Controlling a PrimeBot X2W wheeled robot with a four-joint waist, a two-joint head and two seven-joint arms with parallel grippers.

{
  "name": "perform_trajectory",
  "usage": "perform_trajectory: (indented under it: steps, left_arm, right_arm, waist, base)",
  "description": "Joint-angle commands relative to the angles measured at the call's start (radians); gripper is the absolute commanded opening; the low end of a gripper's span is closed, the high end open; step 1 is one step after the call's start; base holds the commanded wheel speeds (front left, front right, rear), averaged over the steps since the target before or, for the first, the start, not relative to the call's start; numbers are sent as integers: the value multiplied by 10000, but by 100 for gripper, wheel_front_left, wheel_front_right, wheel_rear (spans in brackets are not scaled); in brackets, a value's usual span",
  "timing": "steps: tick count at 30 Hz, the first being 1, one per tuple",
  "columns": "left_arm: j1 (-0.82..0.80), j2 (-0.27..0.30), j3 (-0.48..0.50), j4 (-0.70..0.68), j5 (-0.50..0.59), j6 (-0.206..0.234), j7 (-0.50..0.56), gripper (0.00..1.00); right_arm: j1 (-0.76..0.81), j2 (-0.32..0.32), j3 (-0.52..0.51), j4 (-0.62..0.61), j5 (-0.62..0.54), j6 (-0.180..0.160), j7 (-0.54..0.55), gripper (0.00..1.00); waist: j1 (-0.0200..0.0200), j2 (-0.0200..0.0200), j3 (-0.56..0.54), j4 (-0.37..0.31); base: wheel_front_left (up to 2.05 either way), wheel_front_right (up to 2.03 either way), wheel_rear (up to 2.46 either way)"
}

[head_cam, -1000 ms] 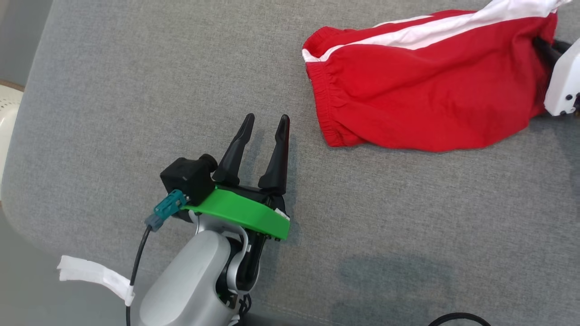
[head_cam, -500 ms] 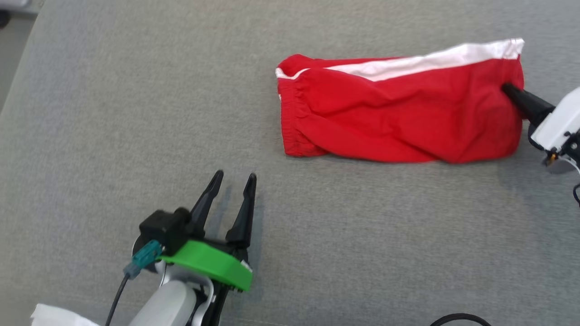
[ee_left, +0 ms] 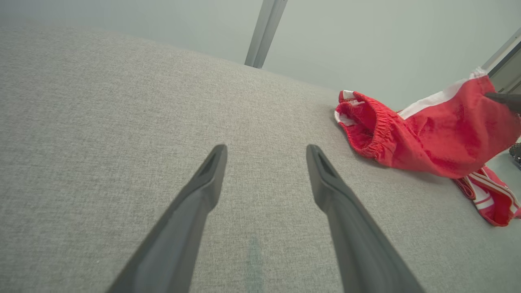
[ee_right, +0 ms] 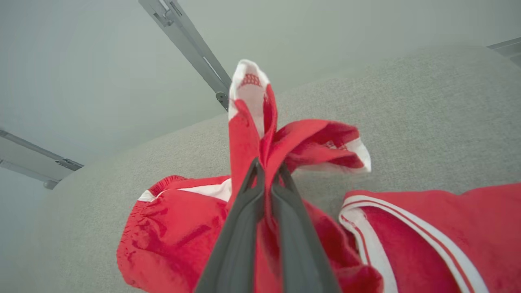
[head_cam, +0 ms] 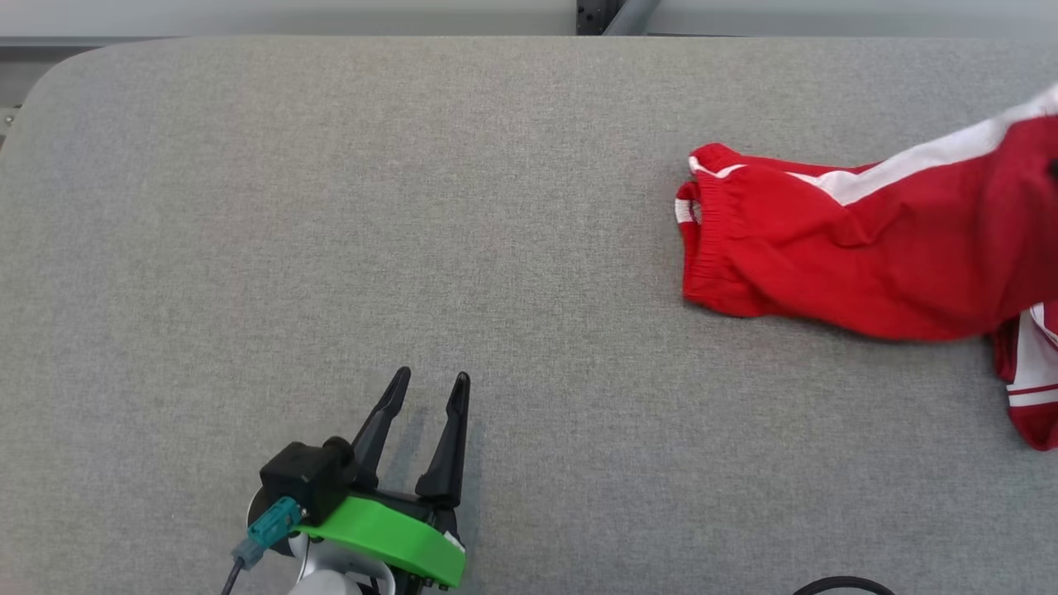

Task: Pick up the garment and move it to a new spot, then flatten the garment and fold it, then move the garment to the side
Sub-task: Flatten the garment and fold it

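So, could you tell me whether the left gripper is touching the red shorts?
No, the left gripper stands open over the grey table, well apart from the red shorts.

The garment [head_cam: 868, 256] is a pair of red shorts with a white side stripe and a gathered elastic waistband. It lies at the far right of the grey worktop [head_cam: 331, 207]. The waistband end points left and rests flat, the right part is lifted and bunched, and a separate striped garment lies nearer.
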Motion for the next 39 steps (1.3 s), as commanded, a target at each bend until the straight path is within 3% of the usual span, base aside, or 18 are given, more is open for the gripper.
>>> perform_trajectory:
  steps: [1, 6, 9, 16, 24, 25, 26, 31, 34, 35, 36, 37, 39]
  left_arm:
    - [194, -28, 57, -26, 93, -73, -25, 100]
    - [85, -178, 30, 28, 257, -153, -25, 100]
    - [-85, -229, -39, 107, 343, -212, -20, 100]
    - [-450, -292, -33, 320, 446, -209, 7, 100]
    - [-247, -493, 137, 585, 348, -306, -19, 100]
    - [-238, -531, 140, 615, 360, -321, -22, 100]
    - [-238, -567, 148, 642, 376, -350, -22, 100]
    - [-199, -643, 293, 760, 431, -404, -27, 100]
    - [-93, -636, 392, 737, 469, -431, -21, 100]
    - [-58, -629, 442, 711, 480, -424, -21, 100]
    - [-26, -624, 500, 676, 485, -410, -22, 100]
    - [9, -625, 554, 641, 489, -403, -22, 100]
    - [140, -643, 623, 570, 512, -386, -22, 100]
  right_arm:
    - [-210, 551, 87, -461, -299, 5, 94, 0]
    - [-692, 2271, 830, -1653, -1293, 3, 616, 0]
    - [-995, 3375, 1320, -1427, -2149, 3, 701, 0]
    - [-1301, 4411, 1836, -290, -3358, 3, 402, 0]
    - [-1750, 4707, 2104, 617, -4201, 3, -310, 0]
    - [-1829, 4719, 2271, 625, -4277, 5, -463, 36]
    - [-1833, 4739, 2358, 674, -4331, 3, -567, 100]
    - [-1330, 4403, 3456, -107, -4299, 2, -1197, 100]
    - [-884, 4021, 3404, -1028, -4311, 3, -1921, 100]
    - [-662, 3875, 3318, -1319, -4397, 3, -2154, 71]
    - [-456, 3712, 3126, -1562, -4525, 3, -2397, 22]
    - [-227, 3502, 2984, -1789, -4722, 2, -2602, 0]
    - [243, 3280, 2693, -2108, -5092, 2, -2994, 0]
  waist:
    - [1, -1, 169, 139]
    - [1, -1, 465, 368]
    - [1, -1, 591, 501]
    - [1, -1, 715, 927]
    - [1, -1, 702, 842]
    - [1, -1, 689, 808]
    - [1, -1, 667, 773]
    - [1, -1, 490, 574]
    - [1, -1, 403, 520]
    - [1, -1, 383, 494]
    - [1, -1, 366, 462]
    - [1, -1, 354, 439]
    - [1, -1, 348, 387]
  base:
    - [0, 0, 0]
    - [0, 0, 0]
    - [0, 0, 0]
    - [0, 0, 0]
    - [0, 0, 0]
    - [0, 0, 0]
    - [0, 0, 0]
    - [0, 0, 0]
    - [0, 0, 0]
    - [0, 0, 0]
    - [0, 0, 0]
    - [0, 0, 0]
    - [0, 0, 0]
